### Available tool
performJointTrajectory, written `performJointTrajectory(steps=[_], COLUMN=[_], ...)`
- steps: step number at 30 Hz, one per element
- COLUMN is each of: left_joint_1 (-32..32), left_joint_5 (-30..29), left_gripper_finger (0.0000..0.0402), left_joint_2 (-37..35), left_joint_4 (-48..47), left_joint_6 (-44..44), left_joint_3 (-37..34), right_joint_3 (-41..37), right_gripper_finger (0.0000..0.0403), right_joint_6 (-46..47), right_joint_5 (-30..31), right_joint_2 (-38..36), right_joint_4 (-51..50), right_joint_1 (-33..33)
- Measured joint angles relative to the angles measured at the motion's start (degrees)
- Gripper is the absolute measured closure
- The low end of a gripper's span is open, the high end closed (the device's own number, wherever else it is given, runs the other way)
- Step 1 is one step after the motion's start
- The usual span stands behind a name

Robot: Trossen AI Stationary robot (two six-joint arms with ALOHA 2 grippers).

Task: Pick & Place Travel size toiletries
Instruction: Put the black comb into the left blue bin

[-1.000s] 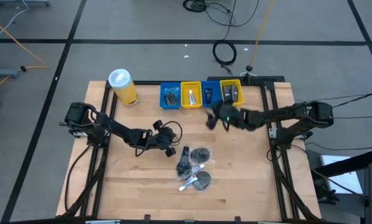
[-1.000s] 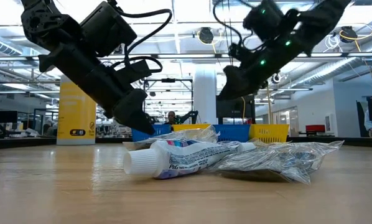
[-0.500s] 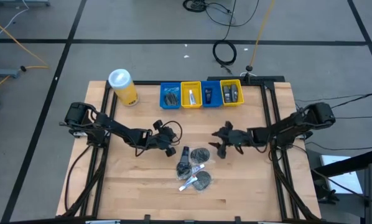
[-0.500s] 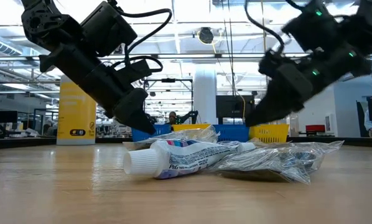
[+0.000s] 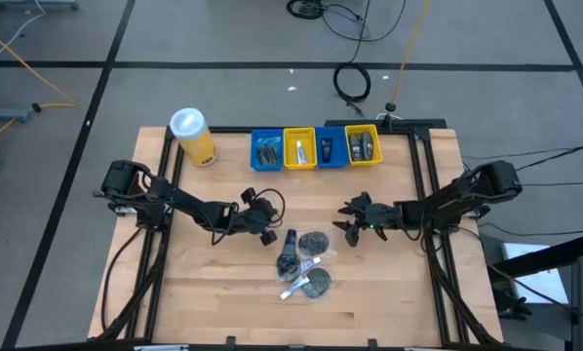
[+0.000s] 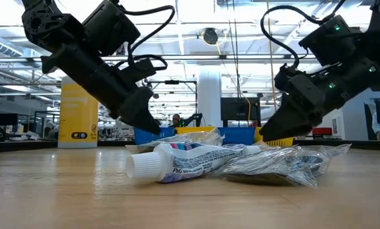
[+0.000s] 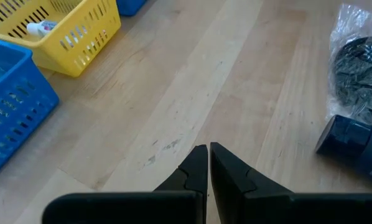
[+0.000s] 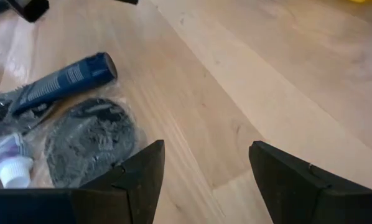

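Note:
The travel size toiletries (image 5: 301,261) lie in a small pile on the middle of the table: a dark blue tube (image 8: 65,77), flat grey discs in clear wrap (image 8: 90,133) and a thin white tube (image 6: 177,163). My left gripper (image 5: 268,230) hovers shut just left of the pile; the dark tube (image 7: 353,147) and a wrapped disc (image 7: 361,70) show in its wrist view. My right gripper (image 5: 348,220) is open, just right of the pile, with its fingers (image 8: 140,175) pointing at it and touching nothing.
A row of small bins stands along the far edge: blue (image 5: 266,150), yellow (image 5: 299,148), blue (image 5: 330,146), yellow (image 5: 363,144), each with items inside. A big yellow canister with a white lid (image 5: 192,136) stands at the far left. Bare wood lies near the pile.
My right gripper has swung from beside the bins at the far edge toward the near edge and down, stopping just right of the pile. The left arm and the toiletries have kept still.

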Motion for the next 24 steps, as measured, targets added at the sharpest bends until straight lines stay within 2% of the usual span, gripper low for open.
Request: performJointTrajectory(steps=[8, 15, 19, 24], left_joint_1=[0.00, 0.00, -0.22, -0.21], left_joint_5=[0.00, 0.03, 2.40, 6.23], left_gripper_finger=[0.0380, 0.0380, 0.0380, 0.0380], left_joint_2=[0.00, 0.00, 0.00, 0.00], left_joint_4=[0.42, 2.49, 3.12, 7.02], left_joint_6=[-0.77, -1.66, -1.66, -1.01], left_joint_3=[0.00, 0.03, 0.02, 0.02], right_joint_3=[0.93, 6.30, 8.84, 9.24], right_gripper_finger=[0.0179, 0.0206, 0.0241, 0.0321], right_joint_6=[0.00, -1.47, -4.49, -7.41], right_joint_5=[-9.18, -13.66, -17.49, -20.46], right_joint_2=[6.82, 15.06, 16.76, 16.45], right_joint_4=[7.67, 8.92, 8.29, 7.59], right_joint_1=[-0.07, -0.15, -0.20, 0.15])
